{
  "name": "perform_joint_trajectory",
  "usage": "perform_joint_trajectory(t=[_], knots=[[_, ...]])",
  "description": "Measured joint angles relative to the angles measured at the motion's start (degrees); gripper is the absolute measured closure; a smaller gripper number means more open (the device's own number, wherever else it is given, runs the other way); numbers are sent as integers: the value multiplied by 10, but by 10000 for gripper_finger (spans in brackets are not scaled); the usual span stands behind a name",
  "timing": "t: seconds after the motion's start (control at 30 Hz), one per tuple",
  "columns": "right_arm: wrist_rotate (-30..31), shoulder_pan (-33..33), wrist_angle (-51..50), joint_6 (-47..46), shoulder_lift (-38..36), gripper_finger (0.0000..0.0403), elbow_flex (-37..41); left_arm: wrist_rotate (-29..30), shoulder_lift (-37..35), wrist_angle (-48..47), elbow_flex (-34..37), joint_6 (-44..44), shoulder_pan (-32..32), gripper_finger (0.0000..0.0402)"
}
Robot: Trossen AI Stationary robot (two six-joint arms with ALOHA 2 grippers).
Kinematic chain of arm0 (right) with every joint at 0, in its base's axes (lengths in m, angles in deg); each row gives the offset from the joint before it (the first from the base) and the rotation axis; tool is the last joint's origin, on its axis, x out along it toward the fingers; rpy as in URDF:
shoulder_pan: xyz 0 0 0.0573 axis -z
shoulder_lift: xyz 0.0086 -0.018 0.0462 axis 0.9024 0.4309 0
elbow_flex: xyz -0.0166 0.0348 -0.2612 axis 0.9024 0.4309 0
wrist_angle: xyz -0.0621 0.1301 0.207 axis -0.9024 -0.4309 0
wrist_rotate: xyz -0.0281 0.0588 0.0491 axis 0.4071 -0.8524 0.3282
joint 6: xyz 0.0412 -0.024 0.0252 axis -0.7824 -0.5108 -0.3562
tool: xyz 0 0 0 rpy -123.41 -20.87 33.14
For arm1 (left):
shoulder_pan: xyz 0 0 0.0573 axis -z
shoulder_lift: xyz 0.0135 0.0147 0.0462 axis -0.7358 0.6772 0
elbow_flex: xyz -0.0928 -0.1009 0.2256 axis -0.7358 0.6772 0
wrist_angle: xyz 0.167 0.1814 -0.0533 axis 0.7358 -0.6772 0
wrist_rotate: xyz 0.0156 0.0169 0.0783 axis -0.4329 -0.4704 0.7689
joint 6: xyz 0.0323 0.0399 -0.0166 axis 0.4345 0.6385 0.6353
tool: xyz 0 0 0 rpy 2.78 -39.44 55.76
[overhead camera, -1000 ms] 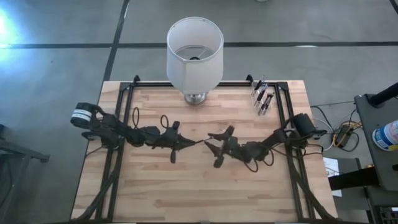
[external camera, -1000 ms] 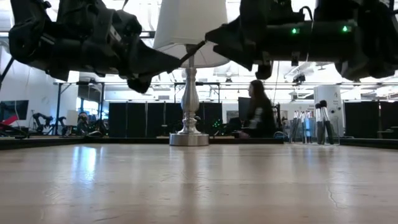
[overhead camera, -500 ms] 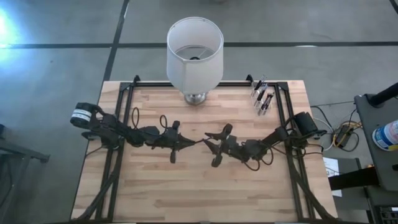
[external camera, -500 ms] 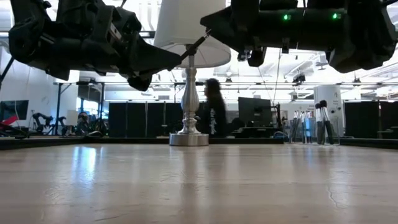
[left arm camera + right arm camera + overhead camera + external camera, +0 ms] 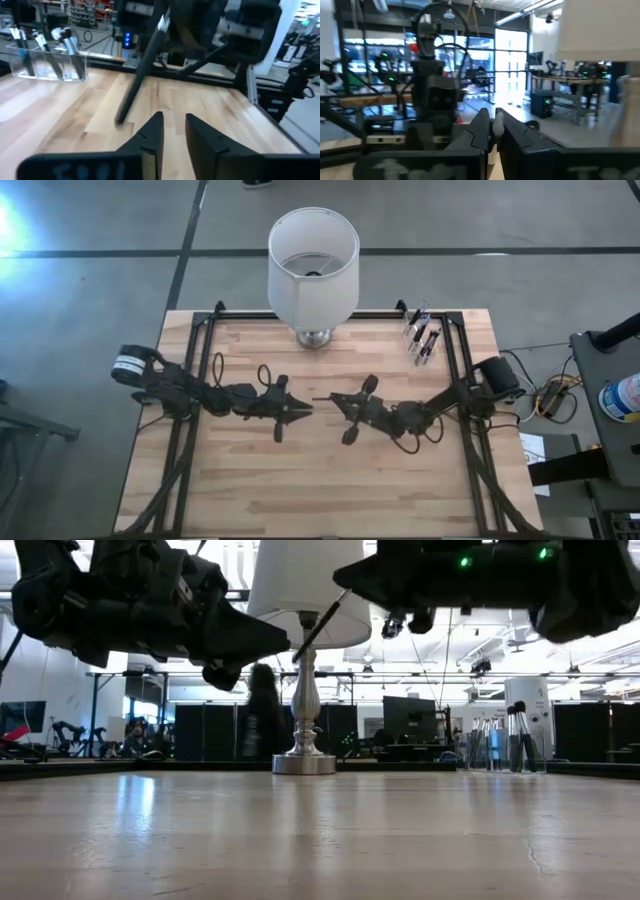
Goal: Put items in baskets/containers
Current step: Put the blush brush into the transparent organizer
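One thin dark makeup brush [image 5: 141,70] hangs in the air over the table's middle, with my right gripper [image 5: 338,402] shut on it. My left gripper [image 5: 172,134] faces it from the table's left side. Its fingers are open and empty, and the brush's free handle end [image 5: 119,119] is just ahead of them. The clear cup [image 5: 422,336] stands at the table's far right edge with several brushes upright in it. It shows also in the left wrist view [image 5: 47,62]. My right gripper pinches the brush between its two fingers at the end with the silvery ferrule [image 5: 162,24]. The fingers come in about level from the table's right side. The handle [image 5: 318,628] slants down from them toward my left gripper, clear of the table.
A big white lampshade on a metal base [image 5: 313,265] stands at the far edge in the middle, its foot [image 5: 304,762] on the wood. Bare wooden tabletop [image 5: 320,480] lies near the front edge. A person walks by in the room behind [image 5: 262,715].
My right gripper, wide open a second ago, has shut on the brush and risen a little. My left gripper has let the brush go and stayed in place. The brush now hangs from the right gripper alone and slants more steeply.
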Motion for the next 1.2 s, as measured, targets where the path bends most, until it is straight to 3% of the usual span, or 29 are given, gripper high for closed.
perform_joint_trajectory(t=[0.13, 0.23, 0.37, 0.47, 0.57, 0.67, 0.77, 0.9, 1.2], knots=[[34, -1, -89, 5, -77, 389, 24, 6, -35, -48, 0, 13, -6, 316], [72, 1, -220, -20, -168, 390, 42, -3, -78, -94, 3, 56, -8, 314], [145, 15, -500, -116, -323, 390, 53, -7, -135, -128, 17, 67, -11, 321], [185, 43, -740, -228, -445, 390, 48, -6, -170, -137, 37, 73, -23, 351], [192, 87, -939, -324, -548, 390, 41, -6, -190, -126, 64, 76, -40, 391], [173, 151, -1077, -401, -625, 390, 38, -11, -199, -98, 88, 75, -64, 397], [144, 226, -1154, -445, -671, 390, 40, -22, -201, -81, 98, 63, -84, 401], [90, 320, -1173, -448, -688, 390, 46, -23, -200, -78, 100, 57, -95, 401], [0, 470, -1173, -416, -621, 390, 46, -23, -198, -81, 103, 55, -94, 401]])
